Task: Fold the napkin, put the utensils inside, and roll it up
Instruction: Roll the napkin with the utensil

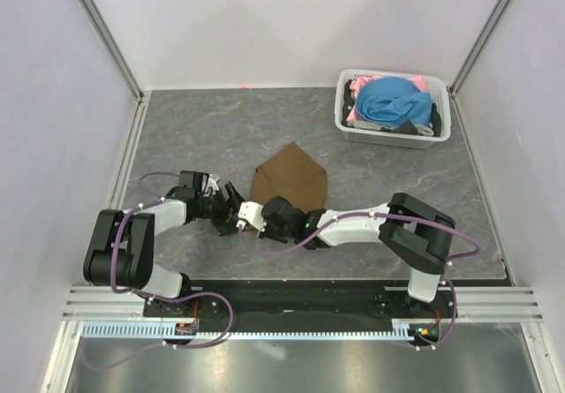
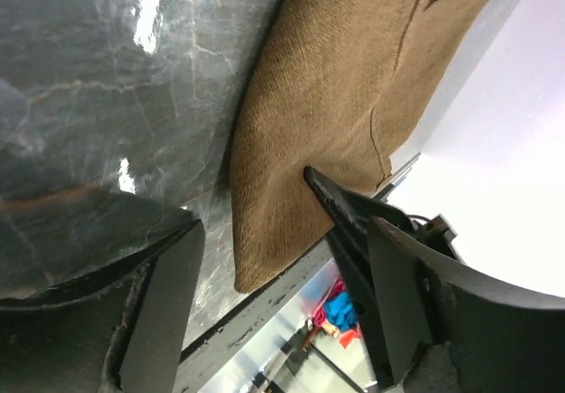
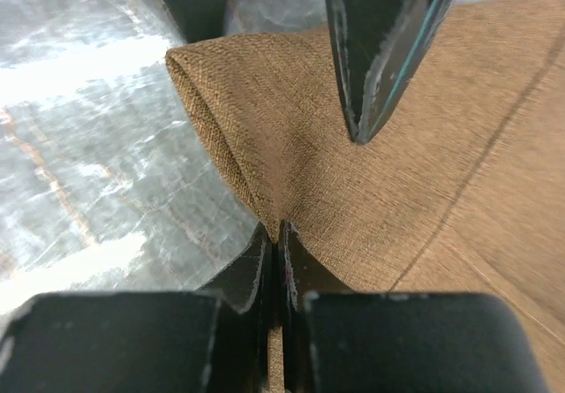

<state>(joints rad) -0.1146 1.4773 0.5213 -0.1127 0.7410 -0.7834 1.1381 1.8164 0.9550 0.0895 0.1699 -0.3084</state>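
The brown napkin (image 1: 290,177) lies partly folded on the grey tabletop. In the right wrist view a raised fold of the napkin (image 3: 388,181) is pinched at its near edge. My right gripper (image 3: 282,234) is shut on that fold, at the cloth's near-left corner (image 1: 259,206). My left gripper (image 1: 235,207) stands open just left of it. Its fingers (image 2: 168,296) straddle the napkin's corner (image 2: 265,260) without holding it. One left finger (image 3: 380,49) hangs over the cloth in the right wrist view. The utensils are out of view.
A white basket (image 1: 388,137) with blue and pink clothes stands at the back right. White walls with metal rails enclose the table on three sides. The two arms meet close together near the table's front middle.
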